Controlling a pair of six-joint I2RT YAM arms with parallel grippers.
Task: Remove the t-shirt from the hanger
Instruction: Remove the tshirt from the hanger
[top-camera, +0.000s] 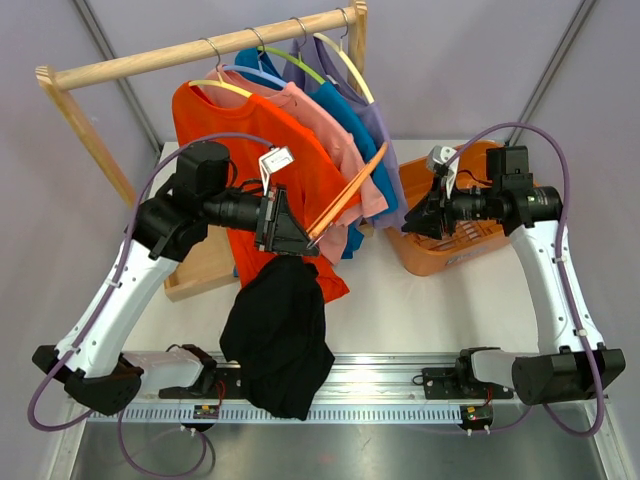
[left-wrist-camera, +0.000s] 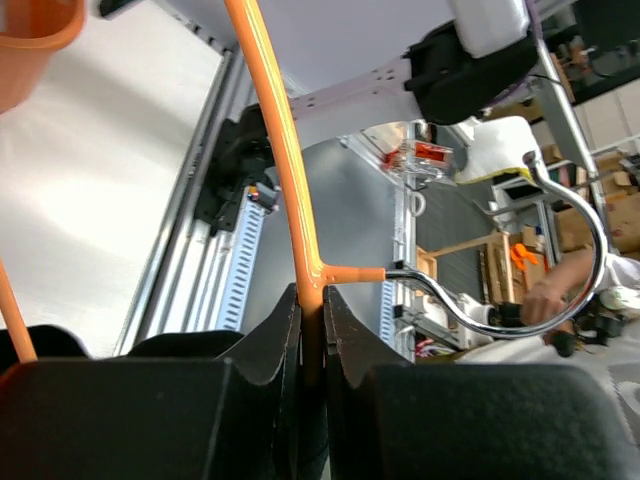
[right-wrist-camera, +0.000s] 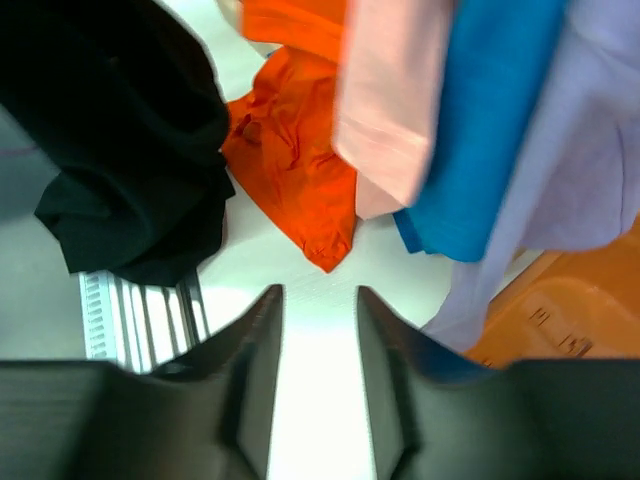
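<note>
Left gripper (left-wrist-camera: 311, 305) clamps the orange hanger (top-camera: 348, 193) at its neck while the limp, lightweight black t-shirt (top-camera: 278, 330) sags just below that hanger, likely best pinched at a bunched fold by the empty, part-open right gripper (right-wrist-camera: 318, 300) to the hanger's right.

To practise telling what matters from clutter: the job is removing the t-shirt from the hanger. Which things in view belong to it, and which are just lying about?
Belong to the job:
orange hanger, pinched by the left arm's fingers
black t-shirt
right arm's fingers, open

Just lying about:
wooden rail
hung shirts
orange basket
</note>
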